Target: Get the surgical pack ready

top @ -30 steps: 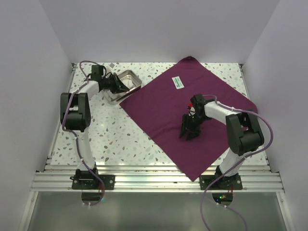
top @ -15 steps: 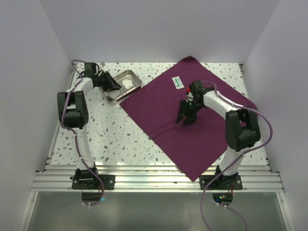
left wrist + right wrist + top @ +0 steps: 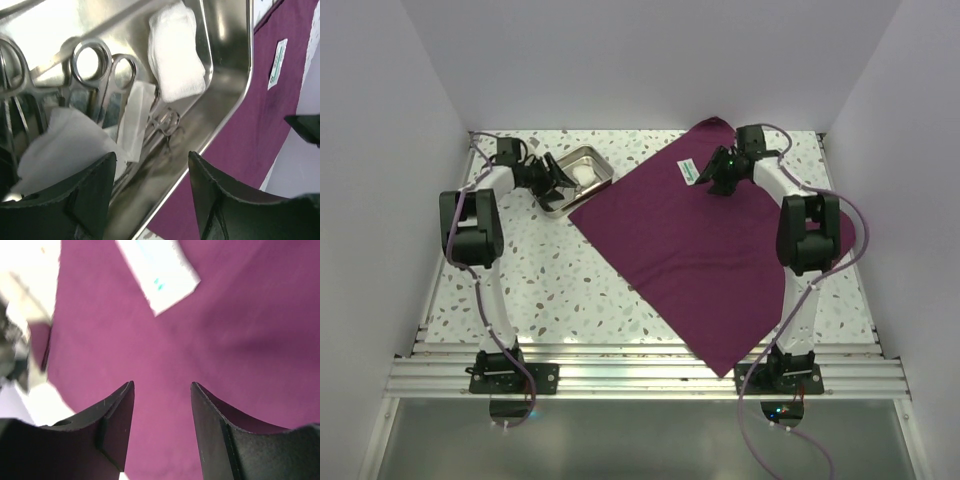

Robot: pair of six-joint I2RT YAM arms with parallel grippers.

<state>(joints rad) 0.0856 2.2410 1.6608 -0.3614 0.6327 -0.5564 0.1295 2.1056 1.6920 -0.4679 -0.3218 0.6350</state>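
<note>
You've got the purple cloth (image 3: 710,250) spread flat, diamond-wise. The steel tray (image 3: 230,75) sits at its left corner and holds ring-handled instruments (image 3: 90,60) and two white gauze pads (image 3: 175,50). A white packet (image 3: 690,171) lies on the cloth's far side.

Glossy steel tray (image 3: 229,55), matt plum cloth (image 3: 690,250)

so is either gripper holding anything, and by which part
Nothing is held: the left gripper is open over the steel tray, the right gripper open over the purple cloth.

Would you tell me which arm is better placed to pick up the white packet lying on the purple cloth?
Right: the right gripper, open, hovers beside the packet on the cloth; the left gripper is over the tray.
</note>
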